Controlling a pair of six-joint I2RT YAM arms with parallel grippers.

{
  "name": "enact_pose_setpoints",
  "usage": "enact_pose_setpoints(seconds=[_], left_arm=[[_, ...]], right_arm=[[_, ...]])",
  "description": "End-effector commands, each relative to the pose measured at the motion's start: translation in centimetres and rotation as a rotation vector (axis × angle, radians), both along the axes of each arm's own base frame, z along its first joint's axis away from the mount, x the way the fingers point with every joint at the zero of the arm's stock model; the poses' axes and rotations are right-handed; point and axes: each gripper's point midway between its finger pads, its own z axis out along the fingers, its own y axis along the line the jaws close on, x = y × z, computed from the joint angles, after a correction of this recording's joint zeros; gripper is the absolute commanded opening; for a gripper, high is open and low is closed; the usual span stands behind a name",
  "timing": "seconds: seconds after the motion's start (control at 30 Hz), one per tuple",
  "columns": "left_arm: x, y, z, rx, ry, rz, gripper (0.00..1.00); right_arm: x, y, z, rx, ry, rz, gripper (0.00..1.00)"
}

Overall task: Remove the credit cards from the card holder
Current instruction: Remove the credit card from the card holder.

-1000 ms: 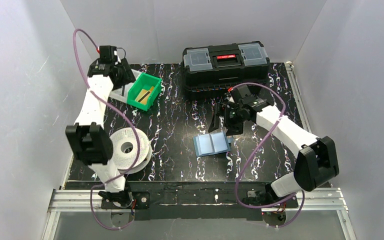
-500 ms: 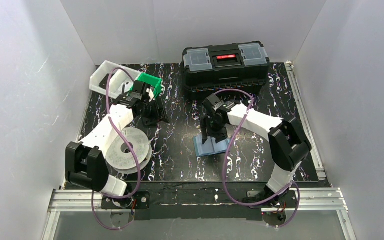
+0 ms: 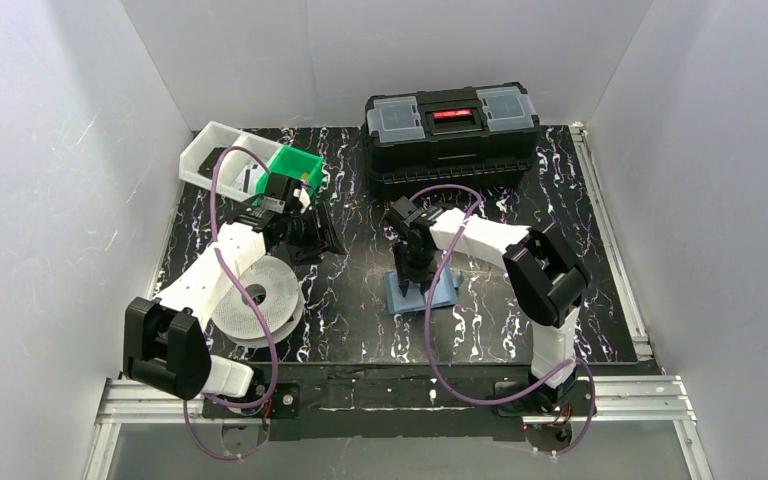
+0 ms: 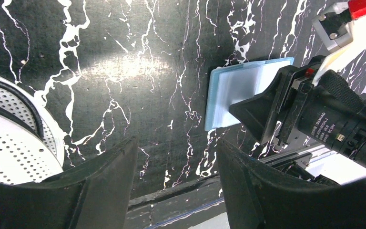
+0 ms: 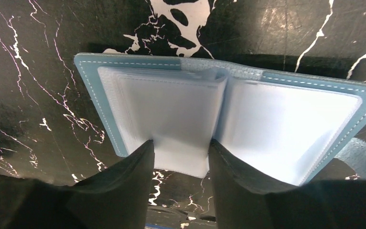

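Overhead and close wrist views share card holder [image 5: 286, 119]

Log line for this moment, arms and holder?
left gripper: open, empty, over table | right gripper: open, astride clear sleeve edge | card holder: unfolded, flat on table | cards: none seen in holder

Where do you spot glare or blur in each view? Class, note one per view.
Left wrist view: bright glare patch on the black table; the left claw dark and soft-edged. Right wrist view: the card holder's clear sleeves look milky; right claw fingers blurred. Top view: even light, sharp throughout.
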Motion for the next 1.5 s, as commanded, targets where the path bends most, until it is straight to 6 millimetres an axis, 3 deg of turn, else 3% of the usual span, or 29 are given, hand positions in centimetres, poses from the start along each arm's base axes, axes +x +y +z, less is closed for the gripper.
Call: enact_pose_setpoints(seconds=[0.0,0.13,0.33,0.47,0.93,1.47], left_arm=[[-1.0,-0.9,0.3,-0.027,0.004,-0.027,0.59],[-1.2,-1.6,-0.1,-0.031,0.02,-0.045,0.59],[-2.1,-4.6,-1.4,-0.072,0.079,-0.099,0.57],[-2.7,-6.6,-2.3,-0.096,0.116,-0.136,0.56],[-3.6,-12.6,-5.0,-0.173,0.215,-0.257,0.5],[-4.8,-14.0,-7.1,-0.184,0.275,-0.287,0.48]], right_arm=[[-0.9,0.3,-1.2,0.012,0.052,-0.023,0.47],[-1.2,0.5,-1.2,0.057,0.079,-0.03,0.37],[-1.5,0.4,-1.8,0.18,0.161,-0.092,0.1],[-1.7,0.2,-2.1,0.245,0.21,-0.126,0.03],[-1.7,-0.3,-2.4,0.341,0.266,-0.173,0.01],[-1.5,-0.4,-2.3,0.348,0.269,-0.178,0.01]])
